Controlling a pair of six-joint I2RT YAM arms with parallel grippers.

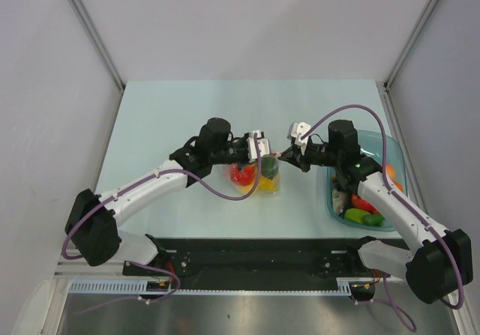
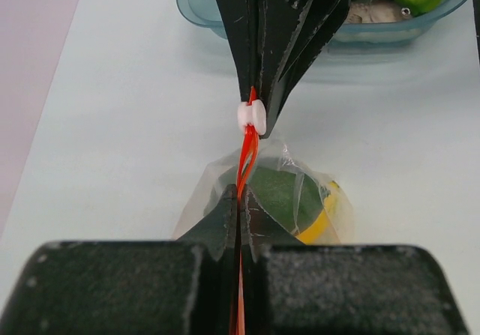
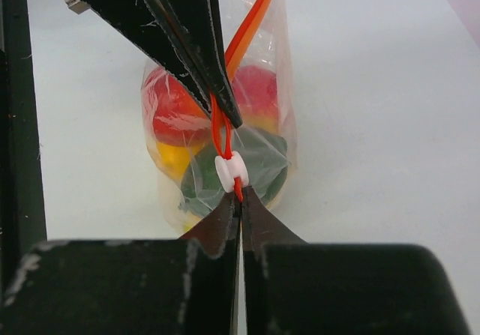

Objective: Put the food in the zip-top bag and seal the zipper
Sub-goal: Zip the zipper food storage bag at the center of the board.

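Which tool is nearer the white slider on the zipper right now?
Right. The right tool is shut on the zipper just beside the white slider; the left tool pinches the same strip farther along, apart from the slider.

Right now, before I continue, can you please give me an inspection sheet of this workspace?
Surface: pale blue table.
Job's things: bag at centre, food inside; zipper strips slightly apart beside the white slider.
Clutter: teal tub at right, more food in it.
Grippers: left gripper and right gripper both shut on the zipper, slider between them.
Cables: purple cables along each arm.
Surroundings: white walls; black rail at near edge.
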